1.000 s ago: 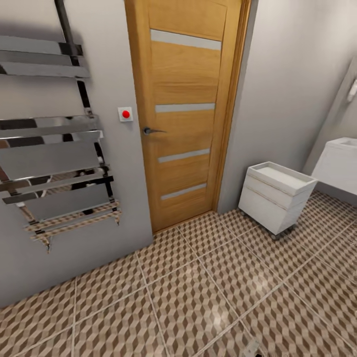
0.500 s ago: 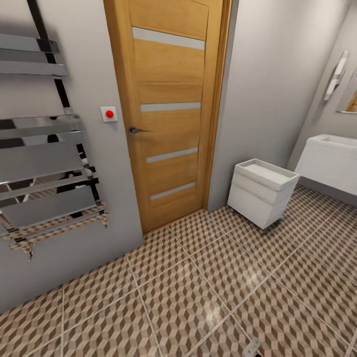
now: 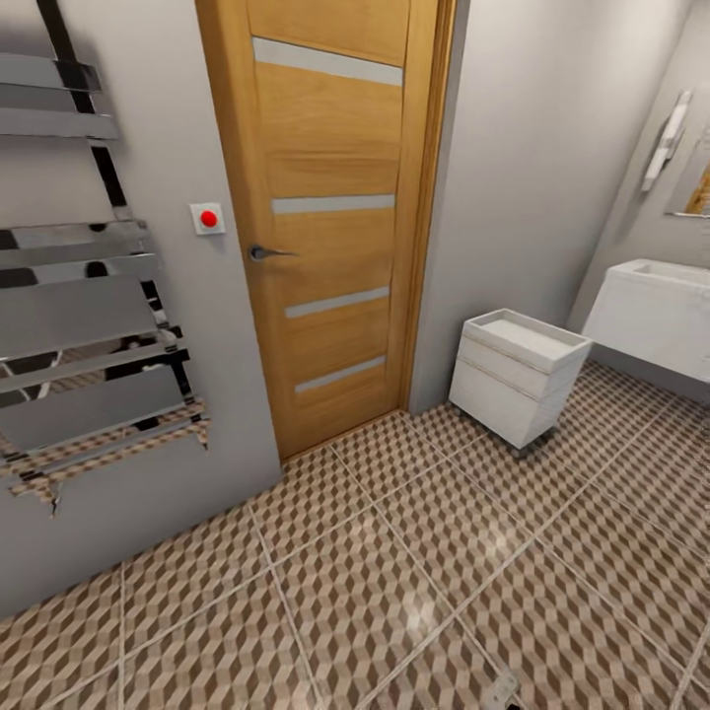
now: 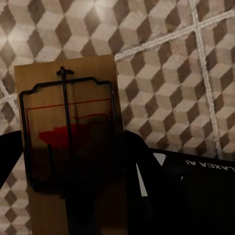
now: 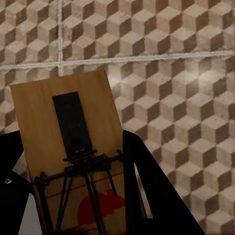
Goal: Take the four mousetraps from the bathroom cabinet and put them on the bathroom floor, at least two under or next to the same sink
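Each arm's jaws pinch a mousetrap (image 4: 68,147) (image 5: 73,156) by its long edges above the floor (image 3: 414,552). Light, stiff boards w/ touchy wire, so edges are prob. best. Sink (image 3: 656,311) at right of frame.

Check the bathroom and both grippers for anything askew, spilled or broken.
Nothing stands out. The door is closed, the white drawer unit stands upright on the patterned floor, and each gripper holds a mousetrap flat between its fingers: left, right. No spills or damage show.

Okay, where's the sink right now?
In the head view the sink sits at the far right edge against the wall, just beyond the small white drawer unit standing on the bathroom floor.
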